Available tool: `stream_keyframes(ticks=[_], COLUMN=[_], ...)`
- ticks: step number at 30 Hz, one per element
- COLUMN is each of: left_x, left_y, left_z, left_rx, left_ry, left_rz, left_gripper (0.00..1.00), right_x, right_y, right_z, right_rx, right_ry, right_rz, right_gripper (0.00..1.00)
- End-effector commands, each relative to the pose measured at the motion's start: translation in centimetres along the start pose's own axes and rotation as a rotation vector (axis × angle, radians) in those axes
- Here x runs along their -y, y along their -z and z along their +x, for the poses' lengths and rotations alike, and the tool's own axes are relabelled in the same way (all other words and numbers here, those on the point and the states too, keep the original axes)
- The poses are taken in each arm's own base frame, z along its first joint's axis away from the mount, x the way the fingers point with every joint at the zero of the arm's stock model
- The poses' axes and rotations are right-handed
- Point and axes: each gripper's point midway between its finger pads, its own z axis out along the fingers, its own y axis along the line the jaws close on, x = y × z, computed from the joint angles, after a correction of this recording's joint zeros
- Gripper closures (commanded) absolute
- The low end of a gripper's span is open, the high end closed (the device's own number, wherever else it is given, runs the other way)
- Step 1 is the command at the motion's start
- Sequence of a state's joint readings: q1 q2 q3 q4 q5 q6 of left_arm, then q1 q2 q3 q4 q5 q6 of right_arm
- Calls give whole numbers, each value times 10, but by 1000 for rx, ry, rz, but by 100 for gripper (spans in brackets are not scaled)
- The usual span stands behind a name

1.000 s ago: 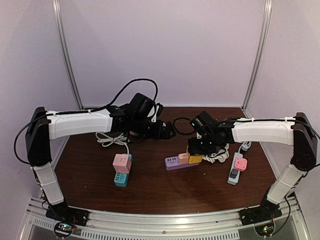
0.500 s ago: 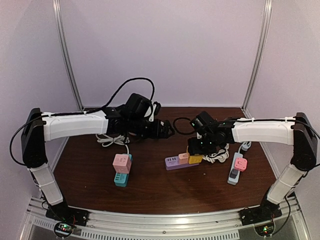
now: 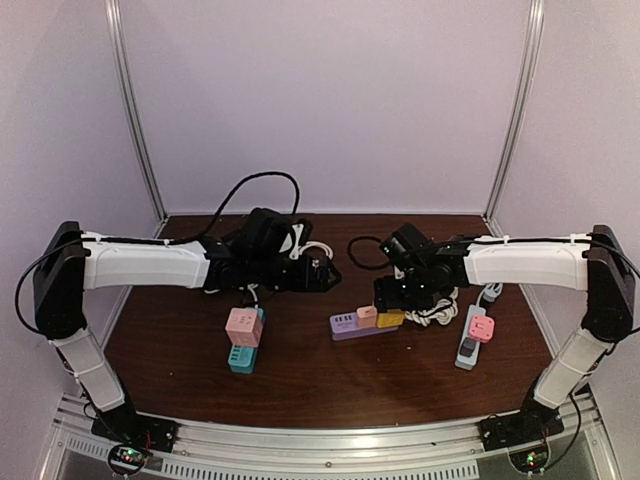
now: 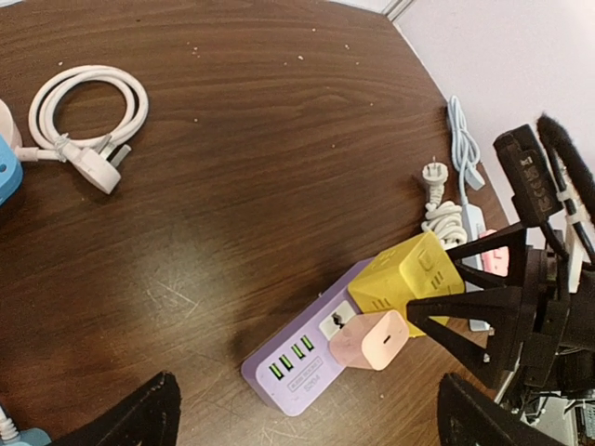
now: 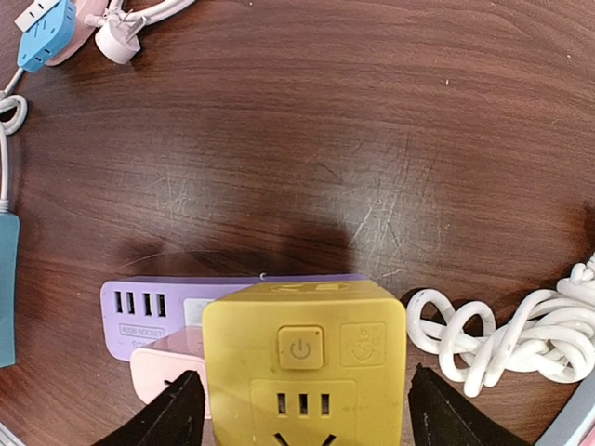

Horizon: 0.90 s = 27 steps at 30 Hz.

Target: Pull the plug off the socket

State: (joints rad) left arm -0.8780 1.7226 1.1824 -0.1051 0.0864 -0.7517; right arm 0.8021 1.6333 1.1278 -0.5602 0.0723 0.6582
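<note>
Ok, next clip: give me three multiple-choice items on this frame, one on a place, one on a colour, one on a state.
1. Where do the right gripper's fingers sit?
A) either side of the yellow cube
B) both left of it
C) both behind it

2. What colour is the small adapter beside the yellow cube on the purple strip?
A) green
B) pink
C) black

3. How is the left gripper?
A) shut on the yellow cube
B) shut on the purple strip
C) open, holding nothing

Answers:
1 A, the right wrist view shows one finger at each side of the cube.
2 B, it shows pale pink in both wrist views.
3 C, its fingers stand wide apart above the table.
</note>
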Motion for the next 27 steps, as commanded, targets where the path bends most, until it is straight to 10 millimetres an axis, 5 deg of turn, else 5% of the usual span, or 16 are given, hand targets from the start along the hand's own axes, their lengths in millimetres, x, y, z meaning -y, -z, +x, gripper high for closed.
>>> stream_keyframes(ticks=[1, 8, 27], left_x=[16, 10, 23], left_y=[-7, -39, -83], left_z=[-8, 14, 48], left_rx=[37, -46, -168], left_ry=[-15, -49, -153], left_rz=[78, 59, 62], left_gripper=[2, 2, 2], right_x=[-1, -2, -5], right_y=[14, 8, 4], right_z=[-10, -5, 0], right_rx=[49, 41, 33], right_ry=[2, -7, -2], right_rz=[-3, -3, 6], right_gripper=[24, 25, 34])
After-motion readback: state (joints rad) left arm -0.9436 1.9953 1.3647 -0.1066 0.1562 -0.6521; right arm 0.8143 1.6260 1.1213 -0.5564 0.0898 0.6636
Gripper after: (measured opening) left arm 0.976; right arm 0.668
